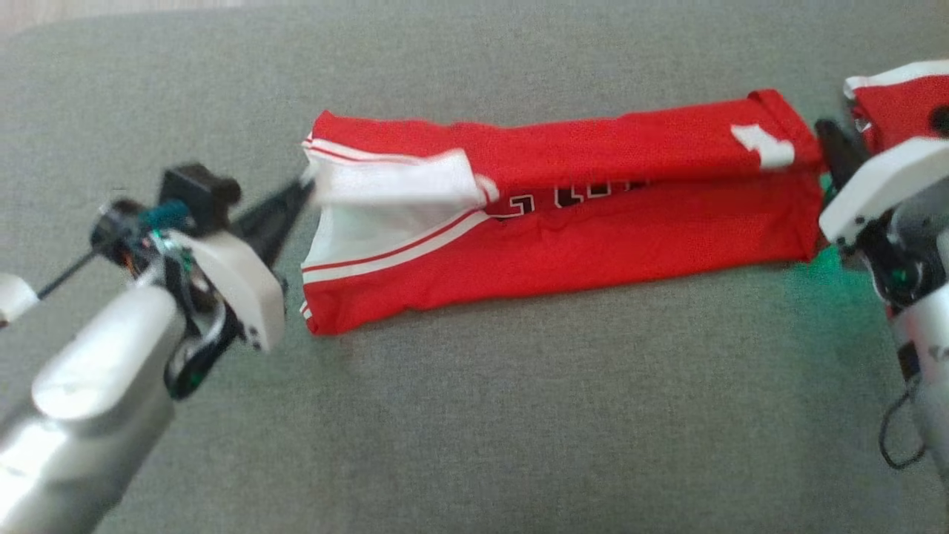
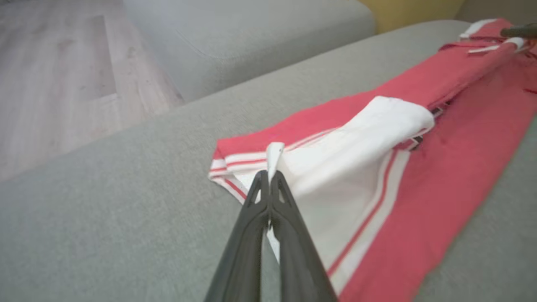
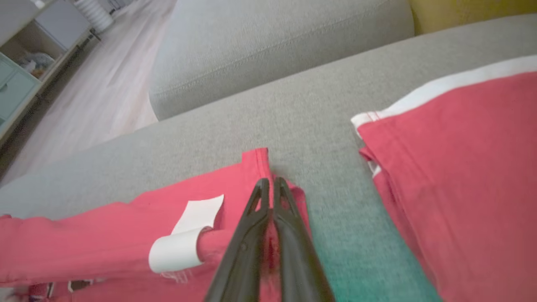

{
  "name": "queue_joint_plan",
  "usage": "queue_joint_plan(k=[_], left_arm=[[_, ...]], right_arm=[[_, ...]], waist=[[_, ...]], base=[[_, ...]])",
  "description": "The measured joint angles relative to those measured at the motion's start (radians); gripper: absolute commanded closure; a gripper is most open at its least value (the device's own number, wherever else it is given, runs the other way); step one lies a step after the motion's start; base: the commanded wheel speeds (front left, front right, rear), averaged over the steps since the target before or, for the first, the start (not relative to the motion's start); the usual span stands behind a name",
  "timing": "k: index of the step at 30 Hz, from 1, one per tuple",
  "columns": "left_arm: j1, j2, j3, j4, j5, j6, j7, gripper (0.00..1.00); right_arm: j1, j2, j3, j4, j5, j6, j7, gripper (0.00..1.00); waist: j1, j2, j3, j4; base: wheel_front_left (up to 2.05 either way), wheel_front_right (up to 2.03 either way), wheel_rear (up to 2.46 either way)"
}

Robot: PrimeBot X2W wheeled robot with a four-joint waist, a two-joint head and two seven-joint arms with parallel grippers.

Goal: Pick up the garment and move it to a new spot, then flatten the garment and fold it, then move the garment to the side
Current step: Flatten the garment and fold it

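Across the grey sofa seat [image 1: 519, 415] the garment [image 1: 563, 222] lies stretched in a long band between my two arms, apart from a second red piece [image 1: 901, 104] bundled at my right. My left tool [image 2: 268, 178] is pinched together on a white edge at the armhole end. My right tool [image 3: 270, 184] is closed on the red hem at the opposite corner, just beside a curled white label [image 3: 174, 251].

I judge this to be the fold step. One long side already lies folded over the middle, half covering the black lettering [image 1: 563, 196], and both ends are gripped as if to carry a layer across. The next move calls for both arms to travel together at an even height, keeping the cloth taut so the layer lands square, and then to let go without dragging it.

The jersey looks like a thin, limp knit, red with white-and-red striped trim. Its white panel [image 1: 400, 185] at my left lies turned back and rumpled, so it will want smoothing. The seat is a coarse woven fabric over soft padding, and I expect it to grip the cloth rather than let it slide.
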Motion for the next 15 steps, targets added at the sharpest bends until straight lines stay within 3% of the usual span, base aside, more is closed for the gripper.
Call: queue_joint_plan(k=[8, 15], left_arm=[[0.108, 0.069, -0.061, -0.152, -0.025, 0.035, 0.151, 1.00], [0.142, 0.079, -0.081, -0.202, -0.036, 0.062, 0.180, 1.00]], right_arm=[[0.072, -0.062, 0.060, -0.045, 0.032, 0.000, 0.142, 1.00], [0.092, -0.092, 0.077, -0.095, 0.044, 0.000, 0.215, 1.00]], waist=[[0.0001, 0.0000, -0.028, 0.000], [0.0002, 0.0000, -0.010, -0.003]], base=[[0.00, 0.00, 0.00], [0.00, 0.00, 0.00]])
